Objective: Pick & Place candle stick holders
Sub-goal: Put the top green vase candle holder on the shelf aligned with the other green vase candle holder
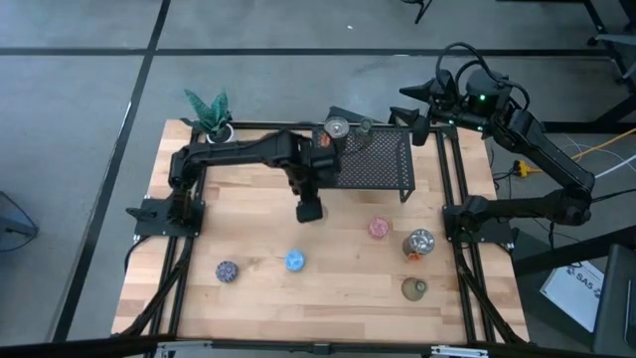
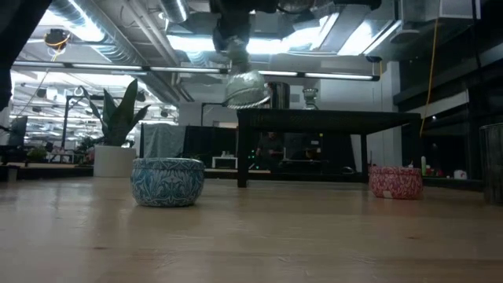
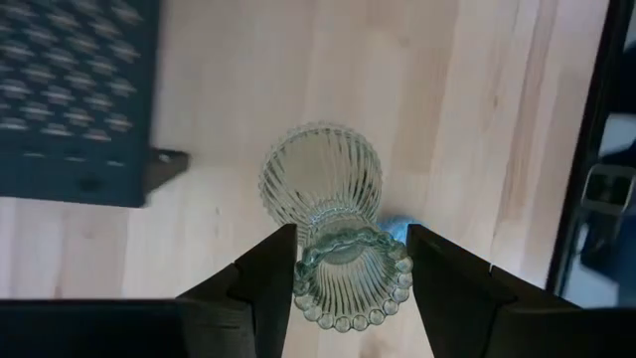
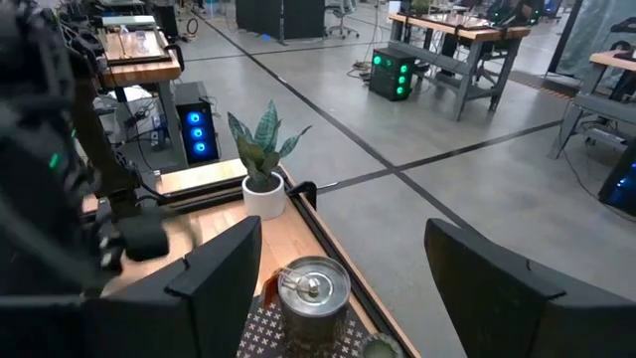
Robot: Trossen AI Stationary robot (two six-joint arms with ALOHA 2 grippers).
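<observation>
Left gripper [image 3: 343,273] is holding a clear ribbed glass candle holder [image 3: 333,214], fingers [image 3: 268,283] clamped on either side of its narrow middle, flared ends sticking out both ways. In the high view the left gripper [image 1: 309,209] is sitting over the wooden table [image 1: 248,234], just in front of the black mesh rack [image 1: 373,159]. In the low view the glass holder [image 2: 245,88] is hanging well above the tabletop, above and slightly right of the blue holder.

Right gripper [image 4: 343,288] is standing wide with nothing between the fingers. It's parked at the far right corner behind the rack [image 1: 422,104], looking out across the room, with a silver holder [image 4: 313,288] on the rack top at the bottom of its view.

Where the rest are sitting:
- silver holder [image 1: 336,127] and a small greenish holder [image 1: 365,129] on top of the rack, side by side
- purple speckled holder [image 1: 227,270] on the near left of the table
- blue holder [image 1: 295,261] just right of it, near centre; also showing in the low view [image 2: 167,181]
- pink holder [image 1: 378,228] right of centre, also in the low view [image 2: 395,181]
- second silver holder with orange accent [image 1: 418,244] just right of the pink one
- olive-green holder [image 1: 414,288] in front of that, near the right edge

Potted plant [image 1: 212,117] is standing at the far left corner.
</observation>
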